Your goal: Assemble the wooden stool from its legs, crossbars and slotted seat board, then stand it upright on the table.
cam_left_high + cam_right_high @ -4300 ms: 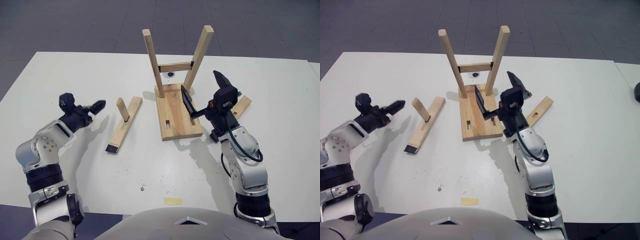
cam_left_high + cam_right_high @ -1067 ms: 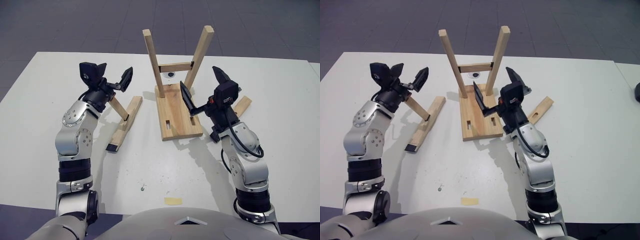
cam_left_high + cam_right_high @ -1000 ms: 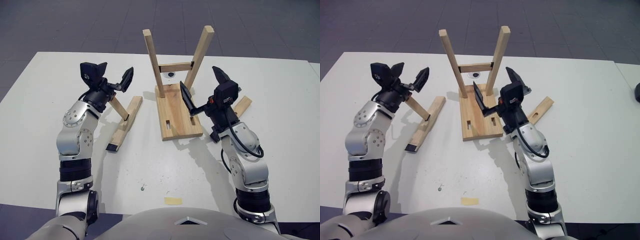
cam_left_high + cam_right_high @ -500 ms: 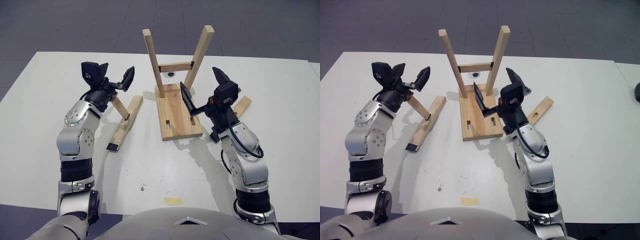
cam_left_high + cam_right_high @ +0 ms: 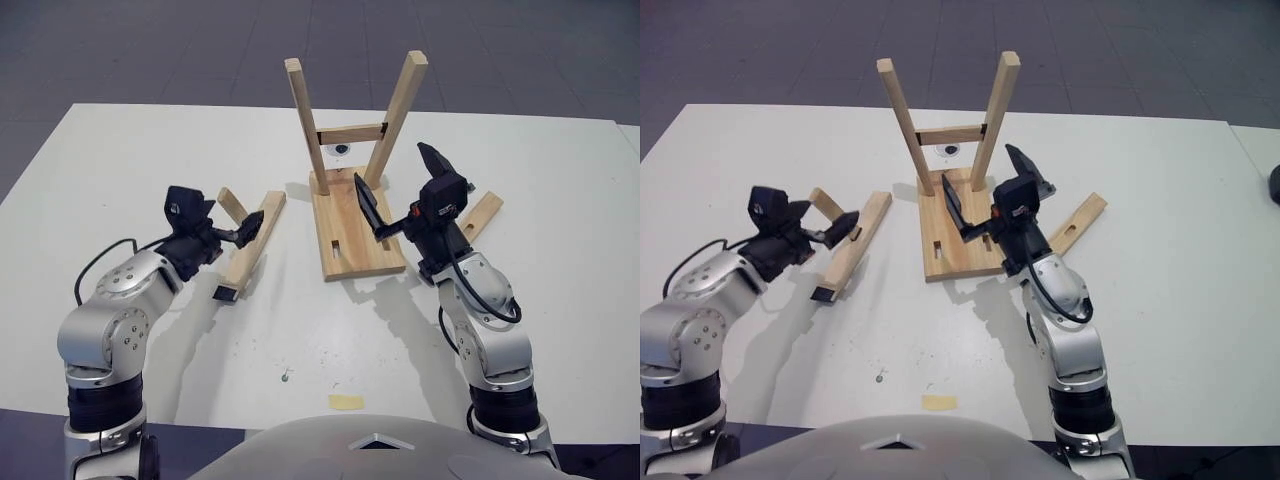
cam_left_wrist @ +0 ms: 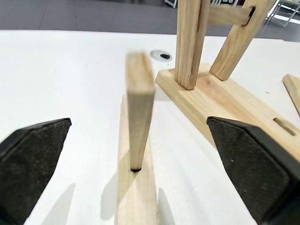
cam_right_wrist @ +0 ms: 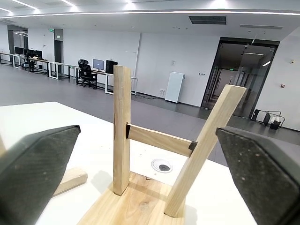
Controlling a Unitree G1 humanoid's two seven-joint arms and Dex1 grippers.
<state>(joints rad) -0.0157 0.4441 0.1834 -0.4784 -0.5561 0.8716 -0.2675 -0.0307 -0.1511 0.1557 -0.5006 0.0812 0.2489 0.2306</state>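
Head view — seat (image 5: pixel 352 238) lies flat near the middle of the table (image 5: pixel 120 150). Two legs (image 5: pixel 305 125) stand in its far end, joined by a crossbar (image 5: pixel 350 132). A slot toward its near end is unfilled. Left of the seat a loose leg (image 5: pixel 255 238) lies flat with a short bar (image 5: pixel 232 203) pegged upright in it. A spare leg (image 5: pixel 483 213) lies right of the seat. Left gripper (image 5: pixel 230 218) sits low at the short bar, fingers spread wide to either side, holding nothing. Right gripper (image 5: pixel 392 166) hangs over the seat's right edge, also spread wide and empty.

Left wrist view — short bar centred between the pads (image 6: pixel 35 140), apart from both; its foot sits in the loose leg's slot.

Right wrist view — faces the two legs and crossbar, pads wide at either side.

Judgement: about half built; the step in hand looks like taking up the second leg set. Next calls for closing squarely on the short bar and lifting gently, as that joint may slip.
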